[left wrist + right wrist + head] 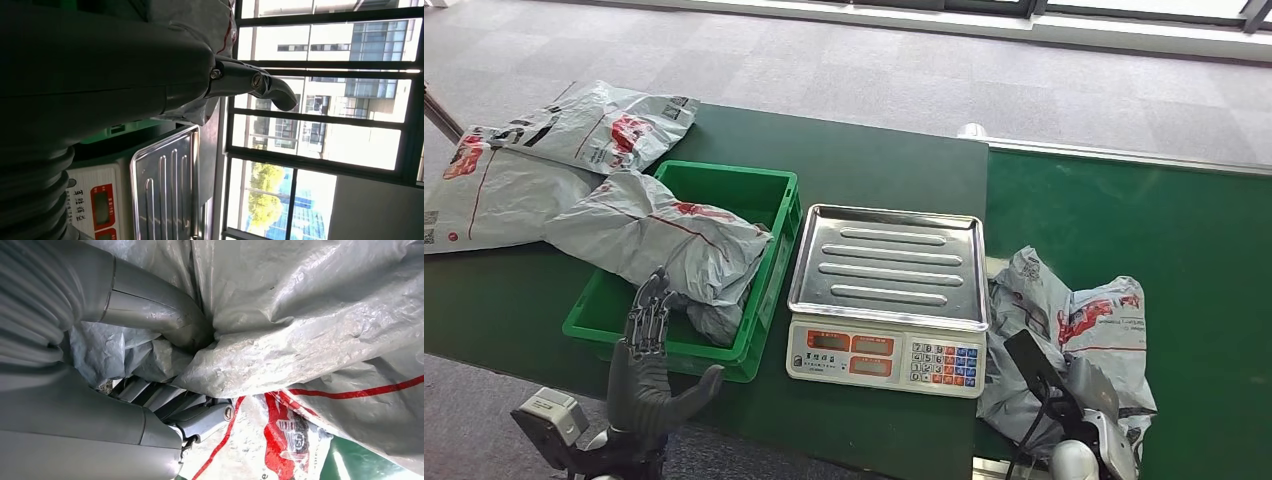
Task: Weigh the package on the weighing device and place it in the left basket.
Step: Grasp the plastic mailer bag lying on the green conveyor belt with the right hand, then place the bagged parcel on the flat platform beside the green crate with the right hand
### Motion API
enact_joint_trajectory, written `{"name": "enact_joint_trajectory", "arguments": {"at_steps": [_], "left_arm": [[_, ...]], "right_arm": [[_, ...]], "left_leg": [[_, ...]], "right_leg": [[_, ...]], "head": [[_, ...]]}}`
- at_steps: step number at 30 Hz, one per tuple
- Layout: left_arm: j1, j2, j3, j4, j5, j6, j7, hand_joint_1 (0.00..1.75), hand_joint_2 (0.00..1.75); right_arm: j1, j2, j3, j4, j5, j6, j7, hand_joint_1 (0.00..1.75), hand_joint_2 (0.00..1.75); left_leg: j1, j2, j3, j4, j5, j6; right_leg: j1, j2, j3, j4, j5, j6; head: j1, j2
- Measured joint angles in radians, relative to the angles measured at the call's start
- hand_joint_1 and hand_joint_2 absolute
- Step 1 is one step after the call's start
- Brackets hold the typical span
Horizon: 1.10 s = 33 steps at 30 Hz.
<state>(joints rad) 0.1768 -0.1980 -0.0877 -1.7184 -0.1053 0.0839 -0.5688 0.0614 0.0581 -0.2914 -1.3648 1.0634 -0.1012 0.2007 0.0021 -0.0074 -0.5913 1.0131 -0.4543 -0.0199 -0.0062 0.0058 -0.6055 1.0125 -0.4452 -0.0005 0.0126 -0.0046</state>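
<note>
A grey courier package [1084, 320] with red print lies crumpled on the green surface right of the scale [886, 355]. My right hand [100, 425] grips it: the thumb [150, 310] presses into a fold and the fingers [200, 420] curl beneath, holding bunched plastic [300, 315]. The scale's steel tray [889, 262] is bare. Left of the scale stands the green basket [724, 195], and another grey package [664, 235] lies across it. My left hand [646, 360] hovers at the basket's near wall, fingers spread, holding nothing; its thumb [265, 87] sticks out to the right, short of the scale.
Two more grey packages [604, 125] [494, 195] lie on the table behind and left of the basket. The table's near edge runs just below the basket and scale. A metal rail [1124, 155] borders the far side of the right-hand green surface.
</note>
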Motion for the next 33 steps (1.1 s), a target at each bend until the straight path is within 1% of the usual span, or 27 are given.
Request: {"name": "enact_joint_trajectory", "arguments": {"at_steps": [2, 4, 6, 8, 10, 12, 14, 17, 19, 21, 22, 23, 24, 26, 27, 28, 30, 31, 33], "left_arm": [[0.001, 0.0, 0.0, -0.002, 0.0, 0.0, 0.0, 0.0, 1.75], [0.003, -0.001, 0.0, -0.003, 0.0, 0.0, -0.005, 0.0, 1.75], [0.007, -0.002, 0.0, -0.003, 0.001, 0.003, -0.018, 0.0, 1.75], [0.01, -0.002, 0.0, -0.001, 0.006, 0.014, -0.035, 0.0, 1.75], [0.011, -0.002, 0.0, 0.005, 0.019, 0.028, -0.051, 0.0, 1.75], [0.008, -0.002, 0.0, 0.013, 0.033, 0.038, -0.063, 0.0, 1.75], [0.003, -0.002, -0.001, 0.023, 0.043, 0.044, -0.072, 0.0, 1.75], [-0.006, -0.002, -0.003, 0.035, 0.055, 0.05, -0.087, 0.0, 1.75], [-0.01, -0.002, -0.008, 0.043, 0.059, 0.054, -0.098, 0.0, 1.75], [-0.014, -0.002, -0.014, 0.051, 0.06, 0.062, -0.107, 0.0, 1.75], [-0.016, -0.002, -0.017, 0.054, 0.06, 0.066, -0.111, 0.0, 1.75], [-0.019, -0.002, -0.019, 0.057, 0.06, 0.069, -0.116, 0.0, 1.75], [-0.022, -0.002, -0.021, 0.06, 0.058, 0.071, -0.119, 0.0, 1.75], [-0.037, -0.001, -0.023, 0.064, 0.054, 0.069, -0.123, 0.0, 1.75], [-0.047, 0.0, -0.024, 0.067, 0.051, 0.066, -0.123, 0.0, 1.75], [-0.06, 0.001, -0.024, 0.07, 0.049, 0.063, -0.121, 0.0, 1.75], [-0.086, 0.003, -0.024, 0.075, 0.045, 0.06, -0.114, 0.0, 1.75], [-0.097, 0.003, -0.024, 0.078, 0.042, 0.059, -0.109, 0.0, 1.75], [-0.112, 0.003, -0.024, 0.083, 0.039, 0.061, -0.101, 0.0, 1.75]], "right_arm": [[0.003, 0.0, 0.0, -0.005, -0.021, -0.044, -0.037, 1.75, 1.75], [0.01, 0.0, 0.0, -0.027, -0.084, -0.15, -0.129, 1.75, 1.75], [0.022, 0.003, 0.0, -0.078, -0.203, -0.294, -0.271, 1.75, 1.75], [0.037, 0.009, 0.0, -0.151, -0.364, -0.429, -0.437, 1.75, 1.75], [0.054, 0.018, -0.003, -0.229, -0.541, -0.519, -0.591, 1.75, 1.75], [0.069, 0.03, -0.012, -0.297, -0.703, -0.557, -0.703, 1.75, 1.75], [0.079, 0.038, -0.025, -0.35, -0.8, -0.565, -0.771, 1.75, 1.75], [0.09, 0.044, -0.035, -0.413, -0.829, -0.581, -0.853, 1.75, 1.75], [0.088, 0.049, -0.033, -0.452, -0.824, -0.59, -0.885, 1.75, 1.75], [0.069, 0.053, -0.022, -0.481, -0.806, -0.585, -0.874, 1.75, 1.75], [0.051, 0.053, -0.01, -0.488, -0.787, -0.569, -0.839, 1.75, 1.75], [0.024, 0.049, 0.008, -0.488, -0.756, -0.532, -0.773, 1.75, 1.75], [-0.012, 0.04, 0.033, -0.477, -0.713, -0.47, -0.682, 1.75, 1.75], [-0.114, 0.011, 0.101, -0.416, -0.616, -0.288, -0.484, 1.75, 1.75], [-0.178, -0.004, 0.141, -0.36, -0.58, -0.185, -0.41, 1.75, 1.75], [-0.248, -0.013, 0.184, -0.29, -0.557, -0.09, -0.361, 1.75, 1.75], [-0.395, -0.017, 0.277, -0.106, -0.53, 0.054, -0.323, 1.75, 1.75], [-0.465, -0.011, 0.322, -0.004, -0.517, 0.093, -0.319, 1.75, 1.75], [-0.589, 0.015, 0.401, 0.195, -0.494, 0.128, -0.323, 1.75, 1.75]], "left_leg": [[0.0, 0.0, 0.0, 0.0, 0.0, 0.0], [0.0, 0.0, -0.001, 0.0, 0.0, 0.0], [-0.001, 0.0, -0.001, 0.0, 0.0, 0.0], [-0.001, 0.0, 0.0, 0.0, 0.0, 0.0], [-0.001, 0.0, 0.0, 0.0, -0.001, 0.0], [-0.001, 0.0, 0.0, 0.0, -0.001, 0.0], [-0.001, 0.0, 0.0, 0.0, -0.001, 0.0], [-0.001, 0.0, 0.0, 0.0, -0.001, 0.0], [-0.001, 0.0, 0.0, 0.0, -0.001, 0.0], [-0.001, 0.001, -0.003, 0.0, -0.001, 0.0], [-0.001, 0.001, -0.005, 0.0, -0.002, 0.0], [-0.001, 0.002, -0.006, 0.0, -0.002, 0.0], [-0.001, 0.004, -0.006, 0.0, -0.002, 0.0], [-0.001, 0.007, -0.007, -0.001, -0.001, 0.0], [-0.001, 0.009, -0.007, 0.0, 0.0, 0.0], [-0.001, 0.01, -0.007, 0.0, 0.002, 0.0], [0.0, 0.01, -0.005, 0.0, 0.005, 0.0], [0.0, 0.009, -0.004, 0.0, 0.008, -0.001], [0.001, 0.004, -0.003, 0.0, 0.012, -0.002]], "right_leg": [[0.0, 0.0, 0.0, 0.0, 0.0, 0.0], [0.0, 0.0, 0.0, 0.0, 0.0, 0.0], [-0.001, 0.0, -0.001, 0.0, 0.0, 0.0], [-0.001, 0.0, -0.001, 0.0, 0.0, 0.0], [-0.001, 0.0, -0.001, 0.0, -0.001, 0.0], [-0.001, 0.0, -0.001, 0.0, -0.001, 0.0], [-0.001, 0.0, -0.001, 0.0, -0.001, 0.0], [-0.001, 0.0, 0.0, 0.0, -0.001, 0.001], [-0.001, 0.0, 0.0, 0.0, -0.001, 0.001], [-0.001, 0.0, 0.001, 0.0, -0.001, 0.001], [-0.001, 0.001, 0.001, 0.0, 0.0, 0.001], [-0.001, 0.002, 0.002, 0.0, 0.0, 0.0], [-0.001, 0.004, 0.002, 0.0, 0.0, 0.0], [-0.001, 0.008, 0.001, 0.0, 0.003, 0.0], [-0.001, 0.009, 0.0, 0.0, 0.005, 0.0], [-0.001, 0.01, -0.001, 0.0, 0.006, 0.0], [0.0, 0.01, -0.002, 0.0, 0.009, 0.0], [0.0, 0.01, -0.002, 0.0, 0.01, -0.001], [0.001, 0.005, -0.004, 0.001, 0.012, -0.001]], "head": [[0.0, 0.0], [0.0, 0.0], [0.0, 0.0], [0.0, 0.0], [0.0, 0.0], [0.0, 0.0], [0.0, 0.0], [0.0, 0.0], [0.0, 0.0], [0.0, 0.0], [0.0, 0.0], [0.0, 0.0], [0.0, 0.0], [0.0, 0.0], [0.0, 0.0], [0.0, 0.0], [0.0, 0.0], [0.0, 0.0], [0.0, 0.0]]}}
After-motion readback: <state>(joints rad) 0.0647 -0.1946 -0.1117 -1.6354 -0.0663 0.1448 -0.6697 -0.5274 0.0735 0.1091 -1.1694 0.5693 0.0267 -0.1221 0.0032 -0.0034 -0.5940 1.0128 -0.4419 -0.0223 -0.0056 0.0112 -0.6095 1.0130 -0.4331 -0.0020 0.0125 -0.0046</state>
